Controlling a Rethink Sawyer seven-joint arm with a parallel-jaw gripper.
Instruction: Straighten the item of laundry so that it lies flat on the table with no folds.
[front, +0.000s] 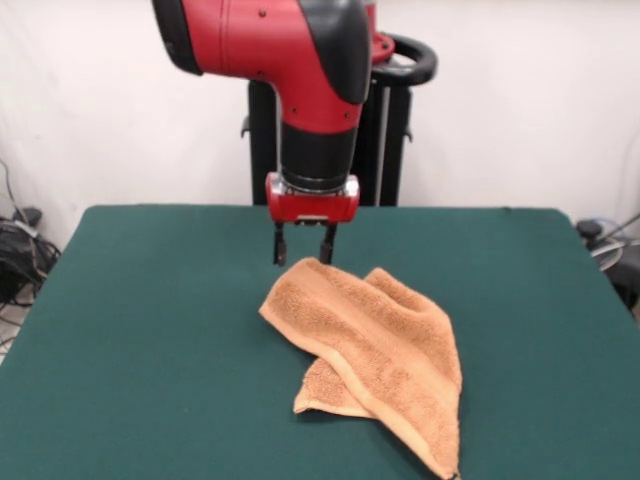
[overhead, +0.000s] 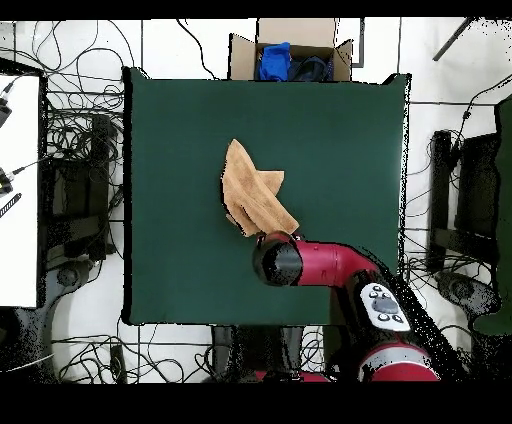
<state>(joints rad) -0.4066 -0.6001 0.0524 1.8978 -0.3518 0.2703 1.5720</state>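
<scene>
Right now my hand (front: 303, 245) hangs straight down from the red wrist, its two short dark fingers (front: 280, 246) spread apart with nothing between them. The tips sit just above the towel's (front: 370, 350) far corner; from the front I cannot tell whether they touch the cloth or hover just over it. From overhead my hand is hidden under my own wrist, whose round black end covers the towel's (overhead: 252, 195) corner nearest my base.

The towel is orange-tan terry and it is not flat. One flap is folded over the rest, so a long diagonal crease runs across it and a second layer peeks out beneath at the lower left in the front view. A woven band runs along the folded edge. From above it reads as a ragged, pointed shape rather than a rectangle, with one tip aimed toward the bench's far edge.

It lies near the middle of the green bench (front: 140, 340), a little closer to the far edge than to my base edge, and well clear of all four corners.

Beyond the far edge, seen from above, an open cardboard box (overhead: 296, 45) holds blue and dark cloth. Cables (overhead: 75, 150) sprawl on the floor beside the bench.
</scene>
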